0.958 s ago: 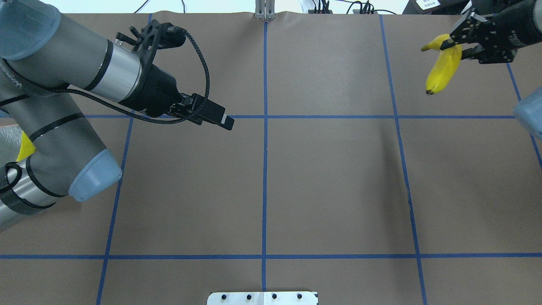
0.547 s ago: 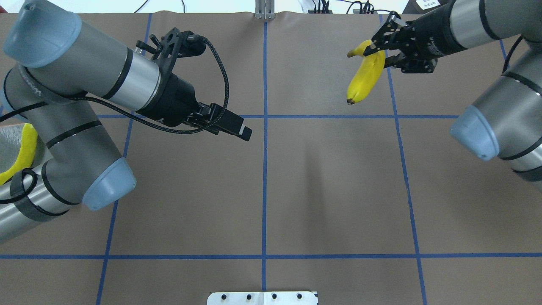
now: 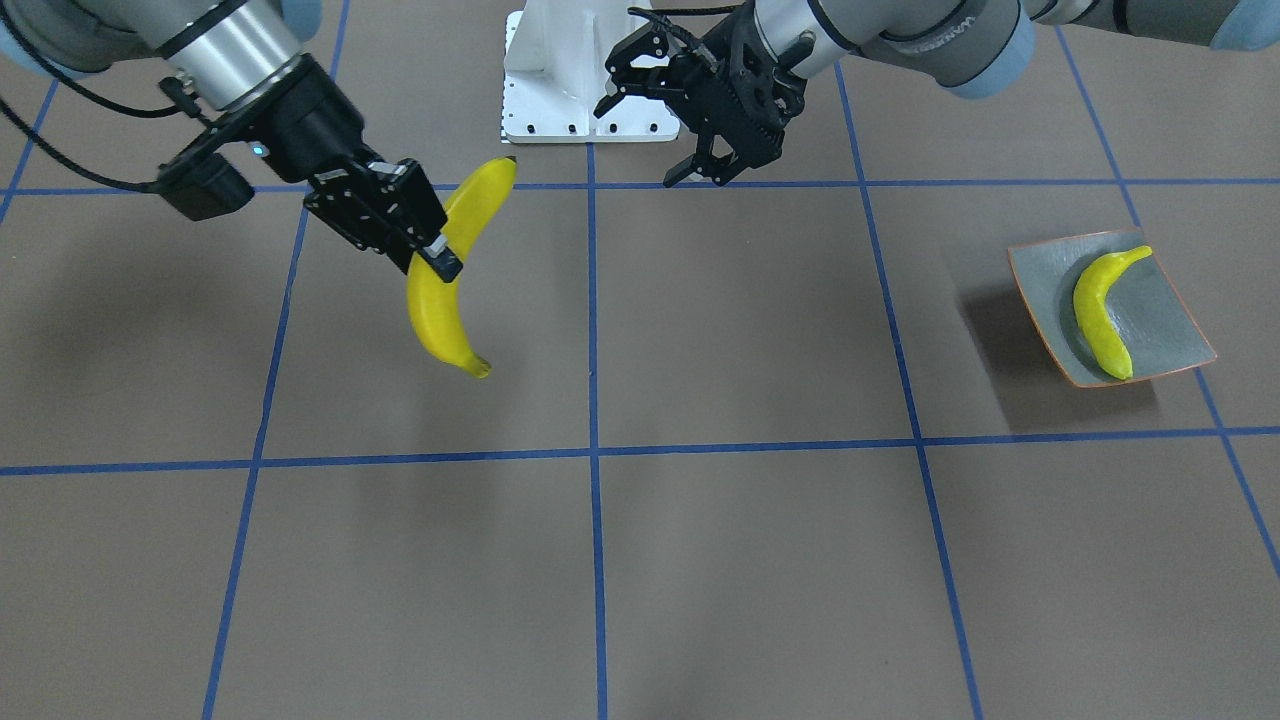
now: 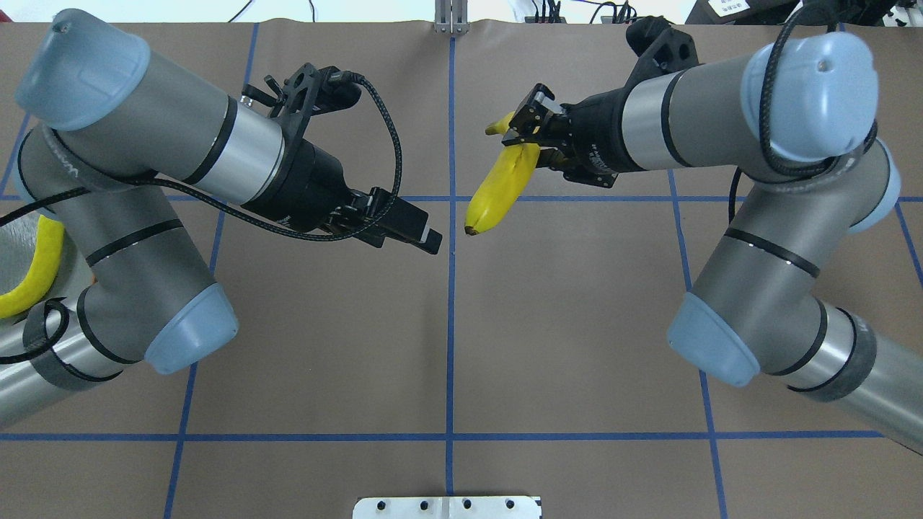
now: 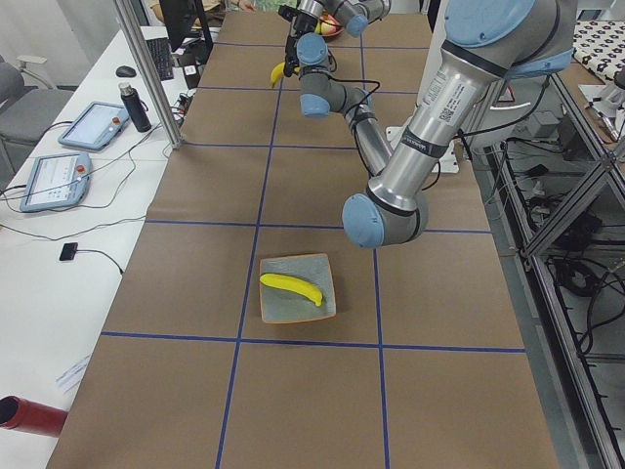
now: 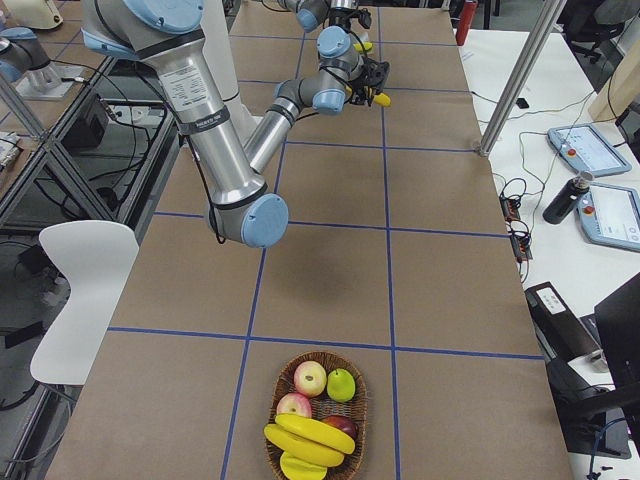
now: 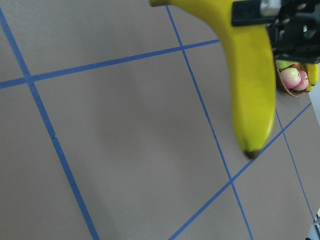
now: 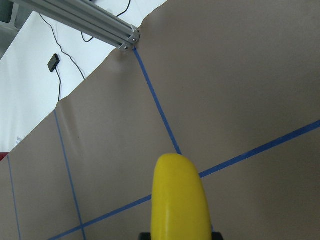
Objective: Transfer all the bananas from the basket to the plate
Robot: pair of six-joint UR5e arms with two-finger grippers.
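Observation:
My right gripper [image 3: 428, 250] is shut on a yellow banana [image 3: 445, 300] and holds it in the air, tip hanging down, near the table's centre line [image 4: 501, 187]. My left gripper [image 3: 640, 145] is open and empty, a short way from that banana [image 7: 250, 85]. A second banana [image 3: 1100, 310] lies on the grey-green plate [image 3: 1160, 325] on the robot's left side. In the exterior right view the basket [image 6: 362, 400] stands at the near end and holds more bananas [image 6: 305, 440].
Apples [image 6: 310, 378] and a green fruit [image 6: 341, 384] share the basket. Blue tape lines grid the brown table. The white robot base [image 3: 560, 70] stands at the robot's edge. Tablets [image 6: 590, 150] and a bottle [image 6: 560, 200] lie on a side bench.
My right arm has swung from the table's right edge toward the centre, carrying the banana. My left arm has reached slightly further toward the centre.

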